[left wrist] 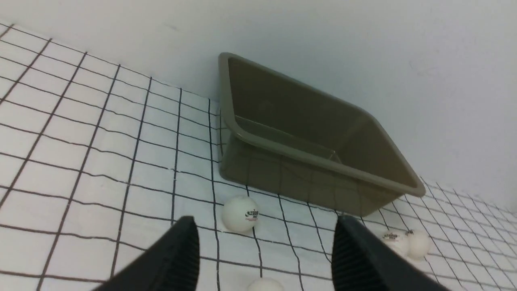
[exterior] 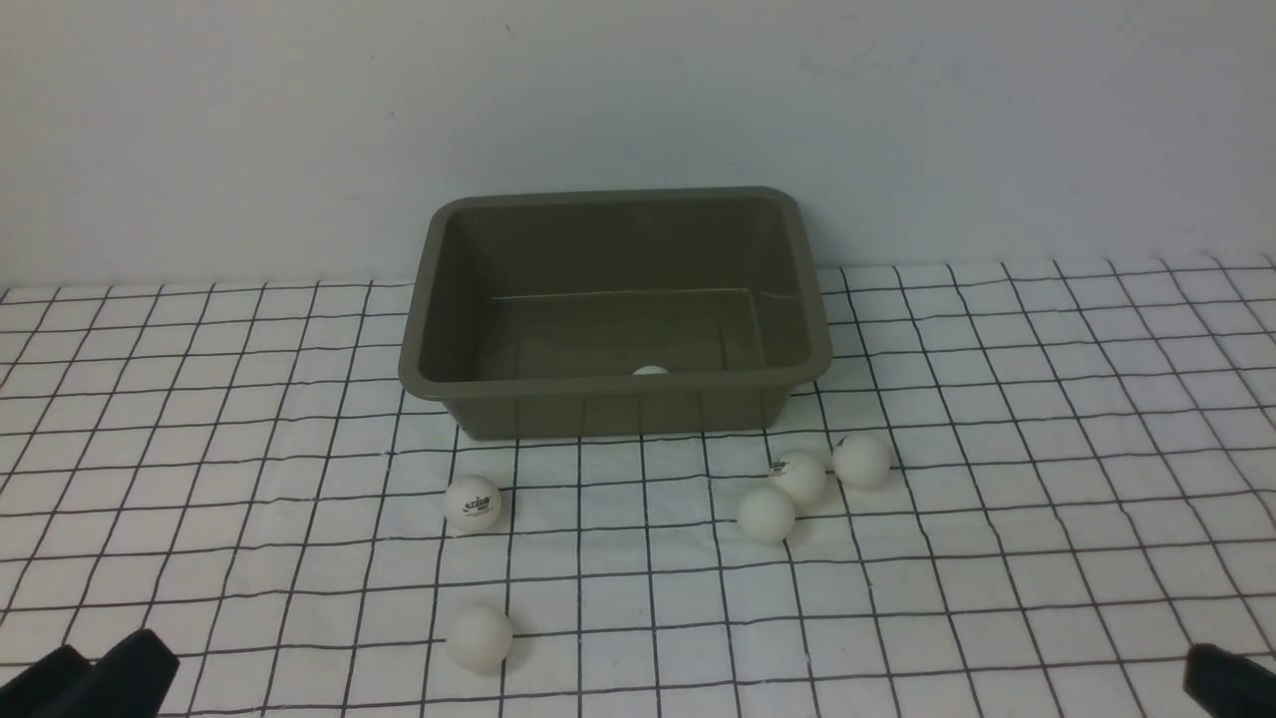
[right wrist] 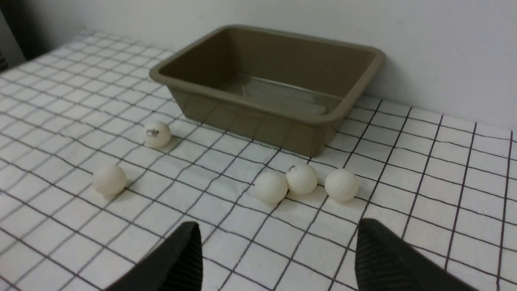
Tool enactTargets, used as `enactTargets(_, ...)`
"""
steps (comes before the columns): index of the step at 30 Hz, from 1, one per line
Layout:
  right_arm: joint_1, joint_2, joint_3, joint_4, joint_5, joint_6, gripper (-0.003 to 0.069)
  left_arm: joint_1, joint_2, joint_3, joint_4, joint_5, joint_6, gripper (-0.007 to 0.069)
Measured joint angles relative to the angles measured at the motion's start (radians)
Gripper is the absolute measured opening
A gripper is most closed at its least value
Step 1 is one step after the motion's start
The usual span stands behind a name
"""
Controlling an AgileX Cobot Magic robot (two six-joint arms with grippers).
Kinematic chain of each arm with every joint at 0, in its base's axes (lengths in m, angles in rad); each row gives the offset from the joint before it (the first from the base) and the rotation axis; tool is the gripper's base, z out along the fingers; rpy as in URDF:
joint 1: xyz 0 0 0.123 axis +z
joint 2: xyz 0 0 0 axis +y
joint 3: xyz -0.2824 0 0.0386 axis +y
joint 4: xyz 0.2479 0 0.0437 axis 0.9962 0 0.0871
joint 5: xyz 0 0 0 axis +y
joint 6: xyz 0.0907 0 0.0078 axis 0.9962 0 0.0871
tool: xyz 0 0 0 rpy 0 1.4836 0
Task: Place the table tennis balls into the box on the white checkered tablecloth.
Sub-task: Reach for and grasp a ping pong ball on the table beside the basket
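Ahead of the parted, empty left gripper [left wrist: 265, 225] and right gripper [right wrist: 278, 223], five table tennis balls [exterior: 766, 515] lie outside the box [exterior: 618, 389]. One ball [exterior: 649, 371] sits inside.

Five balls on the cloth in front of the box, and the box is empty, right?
No. The box is not empty: the front view shows one ball inside, peeking over its near rim. The rest is right.

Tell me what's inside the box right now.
One ball shows inside the box, only its top peeking over the near rim. Visible floor otherwise bare. The near wall hides the floor strip behind it, so more could sit there.
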Motion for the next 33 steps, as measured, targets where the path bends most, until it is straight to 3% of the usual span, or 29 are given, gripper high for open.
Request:
enactTargets(6, 0.000, 0.079, -0.039, -0.072, 0.048, -0.012, 0.0461, 0.000, 0.075, -0.154, 0.008, 0.126, 0.041, 0.0405)
enactTargets(11, 0.000, 0.209, -0.100, -0.094, 0.098, -0.048, 0.0461, 0.000, 0.164, -0.269, 0.076, 0.236, 0.169, 0.0405)
enactTargets(22, 0.000, 0.371, -0.189, -0.117, 0.119, -0.063, 0.0461, 0.000, 0.397, -0.326, 0.099, 0.416, 0.353, 0.0405)
enactTargets(30, 0.000, 0.400, -0.202, -0.141, 0.122, -0.063, 0.0461, 0.000, 0.689, -0.347, -0.095, 0.460, 0.494, 0.0405)
enactTargets(33, 0.000, 0.400, -0.202, -0.141, 0.122, -0.063, 0.0461, 0.000, 0.812, -0.355, -0.129, 0.459, 0.614, 0.0405)
